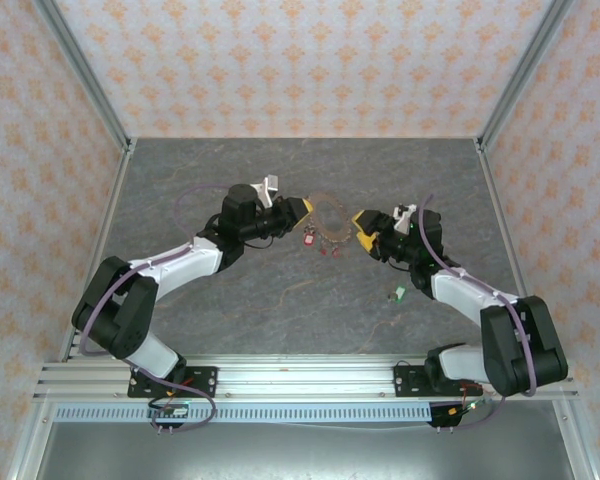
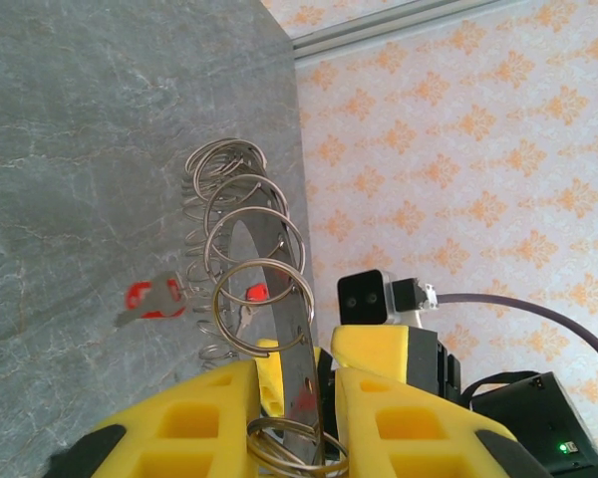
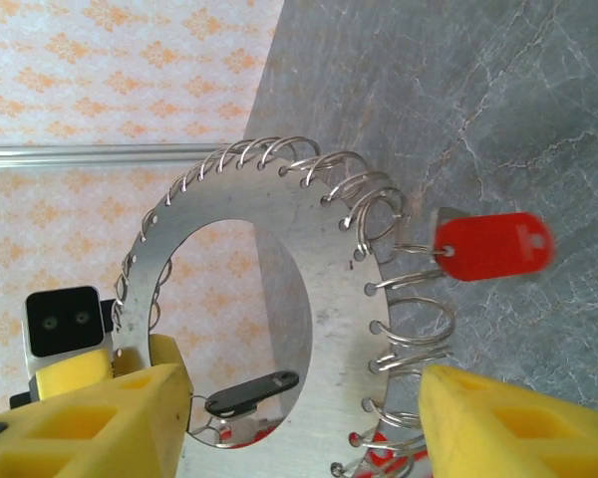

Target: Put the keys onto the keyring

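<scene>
Jaws of the left claw (image 1: 302, 208) are clamped on the edge of the ring (image 1: 330, 212), holding it up so keys (image 1: 310, 240) can hang. A red key (image 3: 493, 246) dangles from one loop (image 3: 404, 261). The right claw (image 1: 363, 228) sits by the ring, jaws apart. A green key (image 1: 400, 293) lies on the table (image 1: 280, 310), not yet on.

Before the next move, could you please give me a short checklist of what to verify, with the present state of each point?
1. Left gripper is clamped on the flat grey metal keyring with wire loops: ok.
2. Right gripper has its jaws wide apart: ok.
3. Red-headed key hangs from a wire loop: ok.
4. Green-headed key is on the keyring: not ok, it lies on the grey table.
5. Dark key is threaded on a loop: cannot tell.
</scene>
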Controlling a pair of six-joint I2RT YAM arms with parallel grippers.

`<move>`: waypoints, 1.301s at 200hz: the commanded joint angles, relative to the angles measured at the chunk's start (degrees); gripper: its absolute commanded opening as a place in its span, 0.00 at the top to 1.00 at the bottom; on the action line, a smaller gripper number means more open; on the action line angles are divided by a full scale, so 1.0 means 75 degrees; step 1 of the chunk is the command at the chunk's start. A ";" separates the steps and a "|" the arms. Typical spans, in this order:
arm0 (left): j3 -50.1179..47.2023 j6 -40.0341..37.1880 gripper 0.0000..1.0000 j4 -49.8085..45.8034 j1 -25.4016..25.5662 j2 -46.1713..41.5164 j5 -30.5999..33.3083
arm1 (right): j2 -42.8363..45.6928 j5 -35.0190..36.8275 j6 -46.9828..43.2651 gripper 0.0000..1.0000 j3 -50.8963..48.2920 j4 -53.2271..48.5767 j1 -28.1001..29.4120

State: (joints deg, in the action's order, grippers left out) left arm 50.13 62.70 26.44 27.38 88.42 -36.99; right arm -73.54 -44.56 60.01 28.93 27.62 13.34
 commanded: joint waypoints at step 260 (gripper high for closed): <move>0.0186 0.0179 0.96 0.0299 0.0158 -0.0692 0.0332 | -0.0528 -0.0228 0.1610 0.89 0.0432 0.2337 0.0130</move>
State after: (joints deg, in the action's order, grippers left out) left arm 50.15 66.41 28.91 28.08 85.23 -35.07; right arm -81.32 -46.04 75.22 31.00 46.09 14.11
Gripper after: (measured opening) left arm 0.193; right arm 0.135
